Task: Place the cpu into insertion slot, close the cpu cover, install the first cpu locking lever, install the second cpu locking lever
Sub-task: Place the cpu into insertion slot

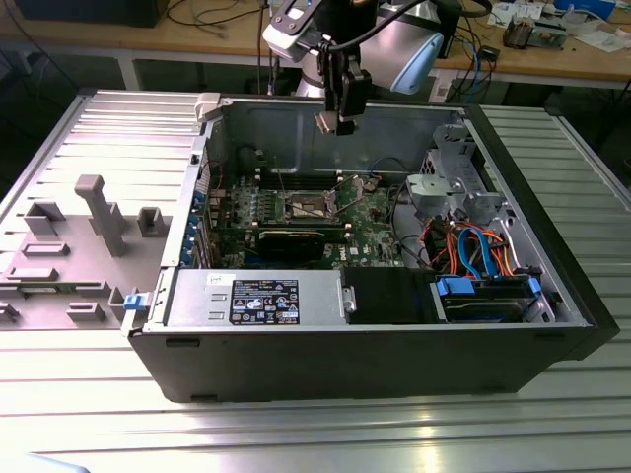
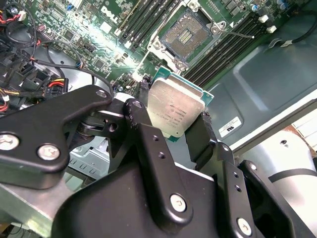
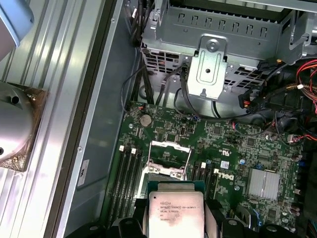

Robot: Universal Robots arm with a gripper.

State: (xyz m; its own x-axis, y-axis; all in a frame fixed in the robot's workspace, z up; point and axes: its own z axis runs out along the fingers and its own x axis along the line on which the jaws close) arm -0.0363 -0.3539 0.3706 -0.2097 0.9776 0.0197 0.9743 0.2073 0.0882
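The hand (image 2: 172,123) is pinching the cpu (image 2: 176,106) above the insertion slot (image 2: 187,33); it needs lowering flat, corners squared.

One cpu (image 2: 176,111), one insertion slot (image 2: 187,34)

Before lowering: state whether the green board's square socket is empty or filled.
Empty: silver-rimmed square socket shows bare contacts; black gripper holds the silver-topped square chip.
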